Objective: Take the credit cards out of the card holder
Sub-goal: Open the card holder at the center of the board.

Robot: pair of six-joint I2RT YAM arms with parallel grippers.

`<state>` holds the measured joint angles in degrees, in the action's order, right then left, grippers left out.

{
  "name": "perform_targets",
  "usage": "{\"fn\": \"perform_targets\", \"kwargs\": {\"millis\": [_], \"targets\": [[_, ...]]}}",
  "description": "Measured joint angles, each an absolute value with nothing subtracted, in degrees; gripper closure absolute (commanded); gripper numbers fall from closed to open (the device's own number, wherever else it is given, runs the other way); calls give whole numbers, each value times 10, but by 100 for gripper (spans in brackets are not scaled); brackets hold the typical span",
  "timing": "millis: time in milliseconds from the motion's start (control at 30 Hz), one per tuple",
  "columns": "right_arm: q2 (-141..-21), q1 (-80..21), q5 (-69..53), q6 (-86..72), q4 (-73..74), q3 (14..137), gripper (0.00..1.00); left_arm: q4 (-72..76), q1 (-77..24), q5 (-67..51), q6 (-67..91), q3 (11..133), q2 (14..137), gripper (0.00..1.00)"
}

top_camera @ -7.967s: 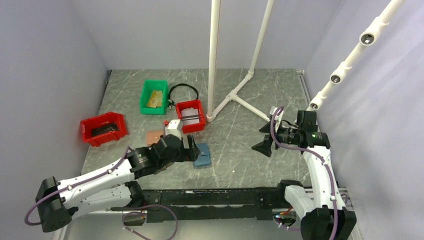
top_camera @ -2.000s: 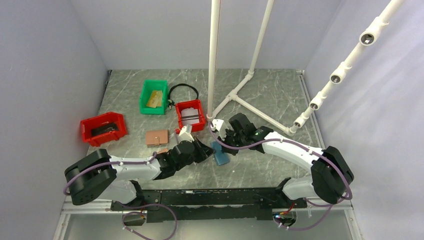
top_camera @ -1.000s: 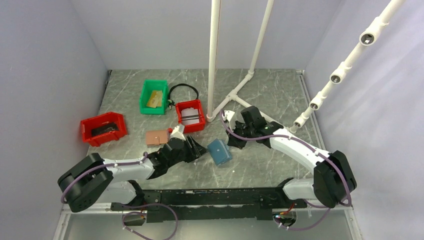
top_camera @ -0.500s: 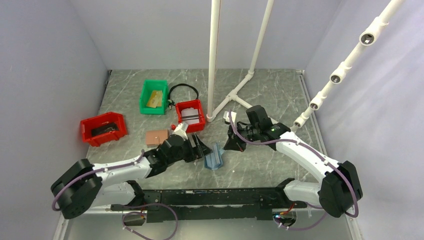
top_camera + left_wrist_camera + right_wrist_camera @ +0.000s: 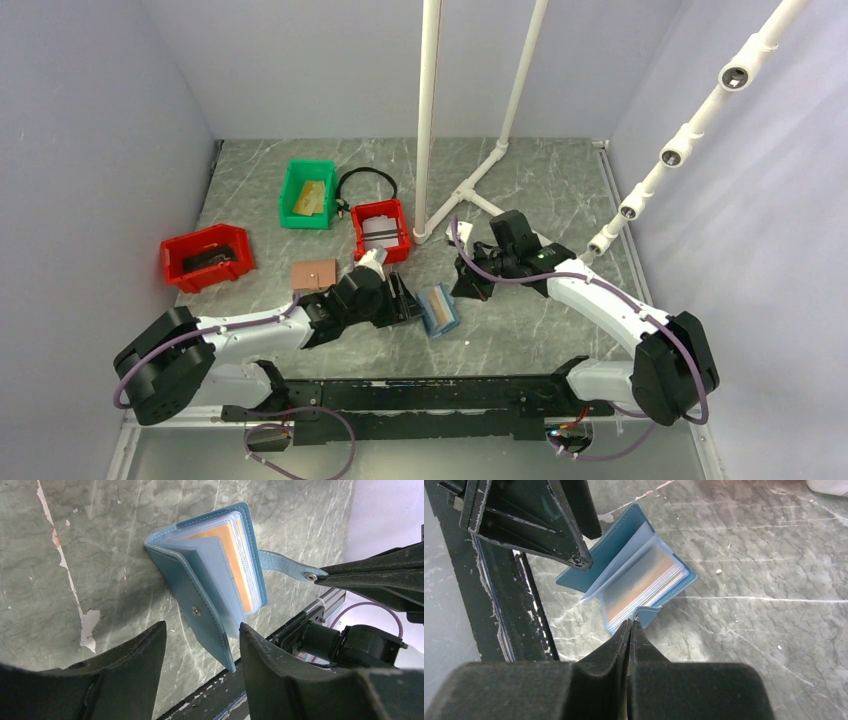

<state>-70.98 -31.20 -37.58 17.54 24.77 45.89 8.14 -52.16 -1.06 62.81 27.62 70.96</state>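
**Opening stage, no card drawn yet.** The card holder (image 5: 196, 597) lies fanned open on the desk (image 5: 520, 335), close to the small red bin (image 5: 380, 206) on the side facing the arm bases. The credit cards (image 5: 235, 550) sit inside its clear sleeves. The left hand (image 5: 200, 629), released, straddles the cover on the bin's side. The right hand (image 5: 630, 625), away from the bin, is clenched on the snap tab (image 5: 280, 562). The next move probably calls for one hand pinning the holder while the other pinches an exposed card edge.

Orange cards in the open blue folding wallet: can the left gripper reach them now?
Probably yes: left gripper open beside the blue wallet, orange cards showing; right gripper pinches only its snap tab.
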Motion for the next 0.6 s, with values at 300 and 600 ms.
{"fn": "perform_targets", "kwargs": {"millis": [300, 600], "targets": [[-714, -312, -371, 176, 248, 459, 100, 82, -522, -10, 628, 276, 731, 57], [-717, -312, -357, 176, 248, 459, 100, 34, -522, 12, 621, 276, 721, 97]]}}
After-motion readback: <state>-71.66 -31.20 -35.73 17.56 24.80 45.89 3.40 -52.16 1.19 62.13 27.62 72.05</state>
